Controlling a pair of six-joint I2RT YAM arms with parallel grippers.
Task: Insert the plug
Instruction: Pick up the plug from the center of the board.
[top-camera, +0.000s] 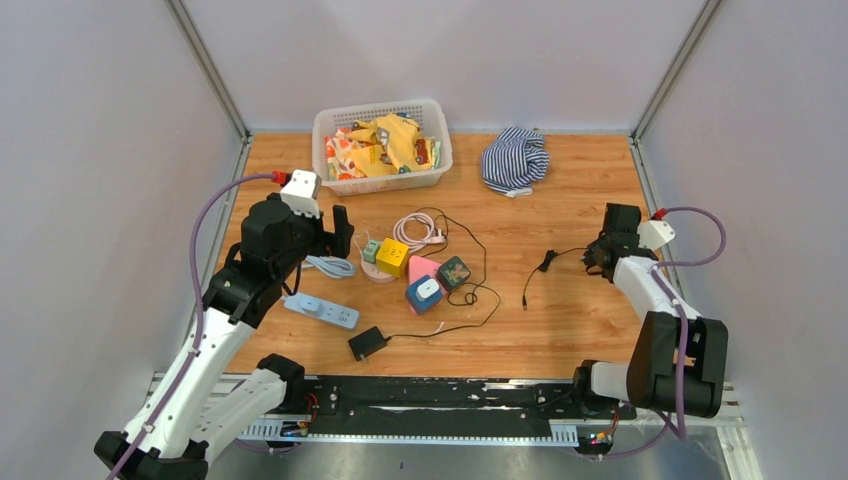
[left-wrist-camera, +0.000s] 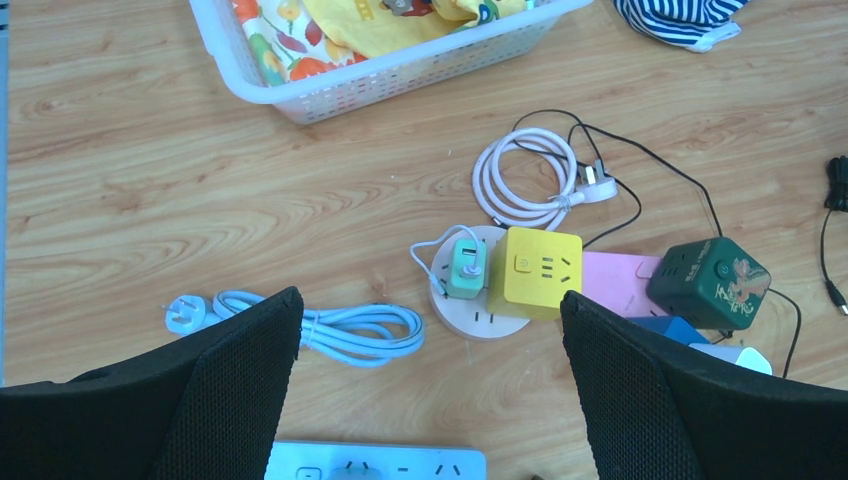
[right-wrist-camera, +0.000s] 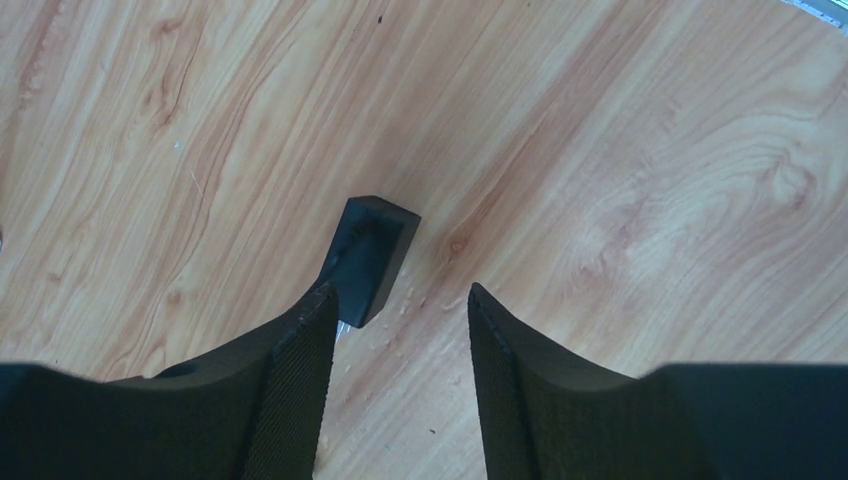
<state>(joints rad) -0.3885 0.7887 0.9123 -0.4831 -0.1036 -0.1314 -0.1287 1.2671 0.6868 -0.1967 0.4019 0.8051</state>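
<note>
- Pale walls close in a wooden table (top-camera: 560, 330) on three sides, and both arms reach in from its near edge.
- At the back stands a white basket (top-camera: 385, 183) full of yellow and patterned cloths. To the right of it a striped cloth (top-camera: 515, 158) lies in a heap.
- In the middle is a cluster of socket blocks: a yellow cube (left-wrist-camera: 533, 270), a pink block (left-wrist-camera: 615, 275), a dark green cube (left-wrist-camera: 710, 283), a blue block (top-camera: 413, 297) and a round pale socket (left-wrist-camera: 475, 322). A small teal charger (left-wrist-camera: 466, 265) sits on the round one.
- A pinkish-white cable coil (left-wrist-camera: 525, 180) lies just behind the cluster, and a light blue cable (left-wrist-camera: 360, 335) lies to its left.
- A light blue power strip (top-camera: 322, 311) lies at the front left. A black adapter (top-camera: 367, 343) is near it, and its thin wire loops around the cluster.
- The left gripper (left-wrist-camera: 430, 300) hangs above the table just left of the cluster. Its jaws are spread fully wide and they hold nothing.
- The right gripper (right-wrist-camera: 400, 295) is low over the right part of the table, well apart from the cluster. Its fingers (right-wrist-camera: 290, 400) stand partly apart, with part of the black plug showing between them.
- The black plug (right-wrist-camera: 370, 258) lies on the wood right at the tip of the finger on the left of the wrist view. It is not gripped.
- A thin black cable (top-camera: 535, 280) lies between the cluster and the right gripper. Whether it joins the plug, I cannot tell.
</note>
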